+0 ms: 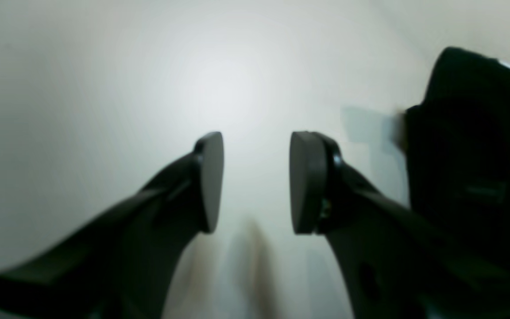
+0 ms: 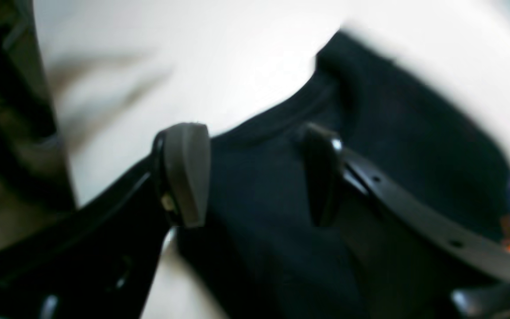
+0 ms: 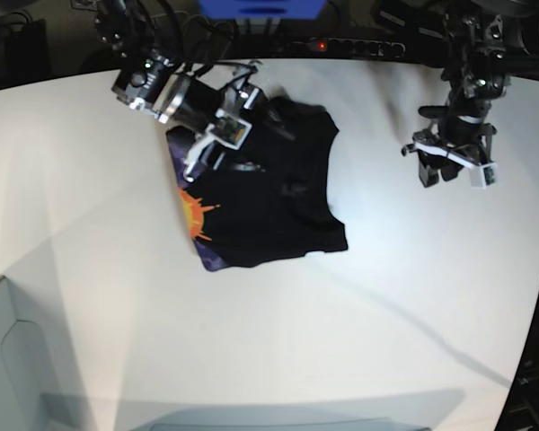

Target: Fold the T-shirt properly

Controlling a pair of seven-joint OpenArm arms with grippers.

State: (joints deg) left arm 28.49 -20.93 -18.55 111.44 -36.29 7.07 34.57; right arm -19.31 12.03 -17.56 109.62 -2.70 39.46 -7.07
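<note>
The T-shirt [image 3: 269, 193] lay folded on the white table [image 3: 359, 341], its orange sun print at its left edge; the left gripper [image 1: 256, 181] hung spread over bare table, well apart; farther back, the right gripper [image 2: 255, 175] stood spread above the black cloth.

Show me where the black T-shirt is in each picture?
Left wrist: the dark shape at the right edge may be the T-shirt, too blurry to be sure.
Right wrist: it fills the middle, under the open right hand.
Base: left of center on the table, with the right hand over its top-left part.
Shared landmark: the white table.
</note>
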